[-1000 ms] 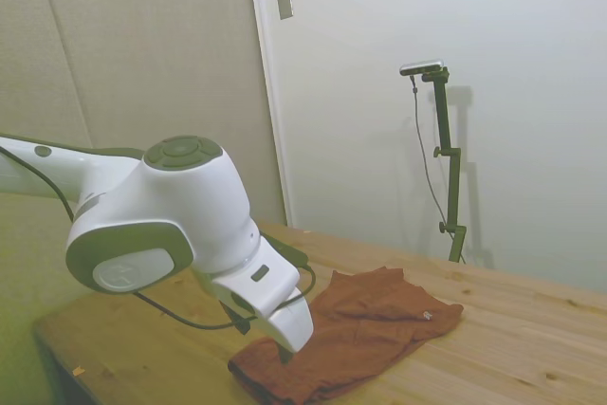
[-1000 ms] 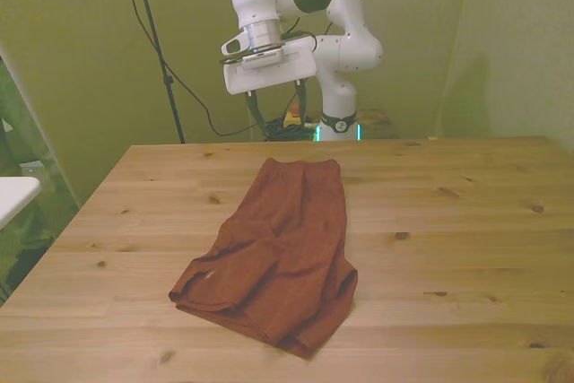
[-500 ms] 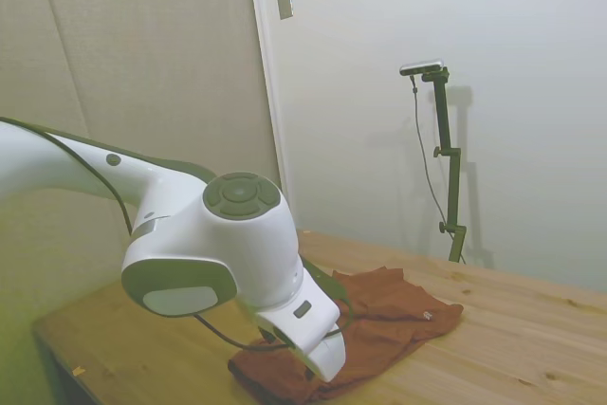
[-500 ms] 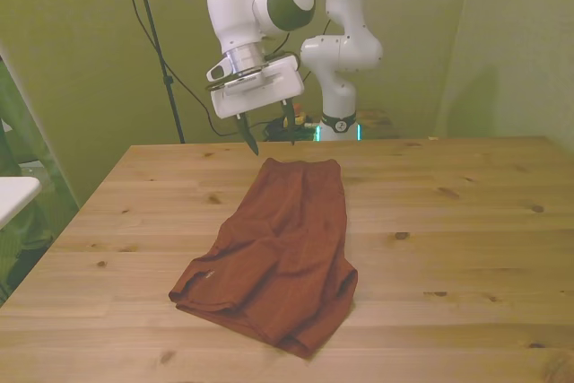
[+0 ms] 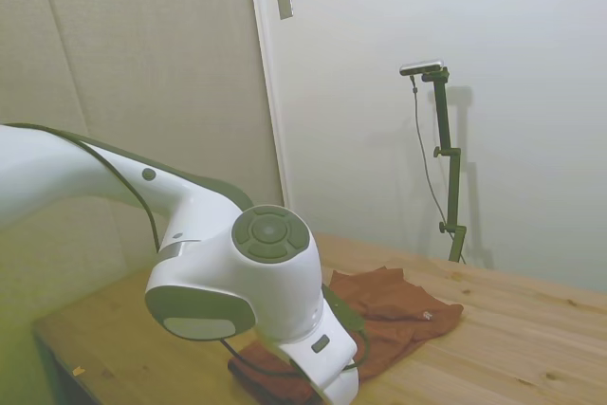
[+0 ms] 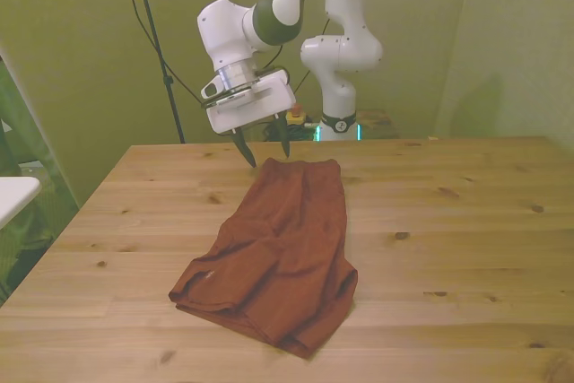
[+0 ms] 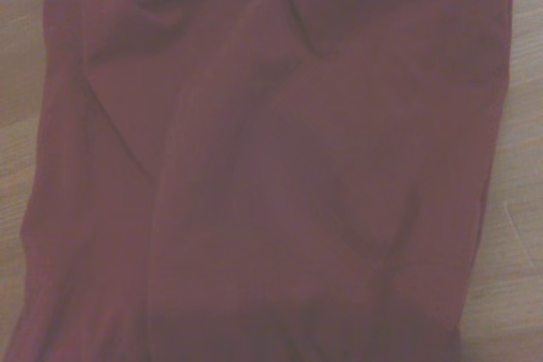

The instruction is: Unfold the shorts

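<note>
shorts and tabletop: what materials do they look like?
The shorts: soft, matte rust-brown cloth, probably a knit or jersey; it lies limp with rounded folds and creases and shows no sheen. Weave is too blurred to tell.
The table: pale wood planks, with visible grain, knots and board seams; the finish looks dull, perhaps unvarnished.

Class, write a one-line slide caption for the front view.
Open gripper poised above the far end of folded rust-brown shorts on a wooden table.
</note>
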`<state>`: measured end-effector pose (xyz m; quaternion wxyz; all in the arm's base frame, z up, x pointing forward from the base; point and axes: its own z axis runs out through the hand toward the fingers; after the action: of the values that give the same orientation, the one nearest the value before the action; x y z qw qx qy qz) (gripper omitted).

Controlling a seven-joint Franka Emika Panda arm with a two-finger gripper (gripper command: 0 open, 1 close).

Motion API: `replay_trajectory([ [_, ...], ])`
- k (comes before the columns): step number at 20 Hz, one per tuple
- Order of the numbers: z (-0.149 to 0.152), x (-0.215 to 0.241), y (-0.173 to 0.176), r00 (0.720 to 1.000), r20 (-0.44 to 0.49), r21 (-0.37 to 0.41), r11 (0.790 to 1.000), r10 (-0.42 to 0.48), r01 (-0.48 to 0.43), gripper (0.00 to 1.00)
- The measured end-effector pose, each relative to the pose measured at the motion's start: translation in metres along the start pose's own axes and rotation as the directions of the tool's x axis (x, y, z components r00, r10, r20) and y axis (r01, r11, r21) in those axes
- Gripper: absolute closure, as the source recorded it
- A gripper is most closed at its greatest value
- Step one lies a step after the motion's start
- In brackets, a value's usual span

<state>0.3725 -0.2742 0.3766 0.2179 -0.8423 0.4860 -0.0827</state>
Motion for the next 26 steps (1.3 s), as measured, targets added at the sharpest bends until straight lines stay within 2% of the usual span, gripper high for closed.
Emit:
replay_trajectory([
  [14, 0.013, 0.003, -0.004, 1.000, 0.018, 0.002, 1.000, 0.003, -0.003, 1.00],
  [26, 0.022, 0.006, 0.007, 1.000, 0.030, 0.000, 1.000, 0.007, -0.007, 1.00],
])
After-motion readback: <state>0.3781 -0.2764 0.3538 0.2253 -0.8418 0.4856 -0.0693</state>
